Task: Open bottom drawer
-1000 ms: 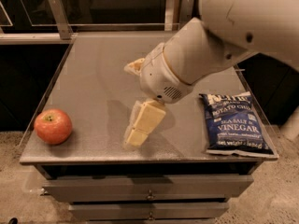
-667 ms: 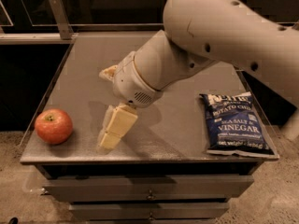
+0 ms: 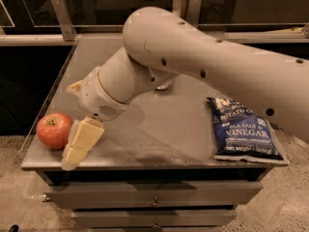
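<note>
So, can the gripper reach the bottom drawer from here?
Probably yes: the gripper hangs at the front-left edge of the counter, beside the apple, and nothing visible blocks the bottom drawer below.

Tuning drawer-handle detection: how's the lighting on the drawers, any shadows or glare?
Camera view: dim, warm light, dark background. The arm throws a soft shadow on the countertop. The claw hangs at its front-left edge beside the apple. Drawer fronts are shaded under the overhang, with the bottom drawer darkest. No strong glare, only faint sheen on the salt and vinegar chip bag.
</note>
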Motion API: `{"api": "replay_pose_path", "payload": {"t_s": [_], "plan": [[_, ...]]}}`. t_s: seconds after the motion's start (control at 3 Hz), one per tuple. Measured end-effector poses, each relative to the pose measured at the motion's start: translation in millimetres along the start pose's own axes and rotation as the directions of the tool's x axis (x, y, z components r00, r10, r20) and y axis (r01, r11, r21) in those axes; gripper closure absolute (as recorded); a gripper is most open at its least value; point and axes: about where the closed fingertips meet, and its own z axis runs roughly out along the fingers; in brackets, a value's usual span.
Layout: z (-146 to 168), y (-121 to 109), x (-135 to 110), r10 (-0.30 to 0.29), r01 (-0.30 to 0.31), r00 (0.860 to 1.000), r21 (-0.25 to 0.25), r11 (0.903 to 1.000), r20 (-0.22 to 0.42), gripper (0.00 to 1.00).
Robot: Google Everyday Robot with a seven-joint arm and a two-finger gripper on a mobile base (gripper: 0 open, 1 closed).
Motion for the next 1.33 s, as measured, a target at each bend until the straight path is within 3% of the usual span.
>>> {"api": "replay_pose_path", "payload": {"t_s": [0.67,1.0,1.33], "plan": [[54,0,-22,-0.006,0.013,0.997,-0.095,0.9954,0.076,0.00],[79,-13,-14,0.015,-0.006,0.998,-0.124,0.9923,0.066,0.00],[90,-26,3,0.050,-0.044,0.998,-0.128,0.9908,0.048,0.19]]}}
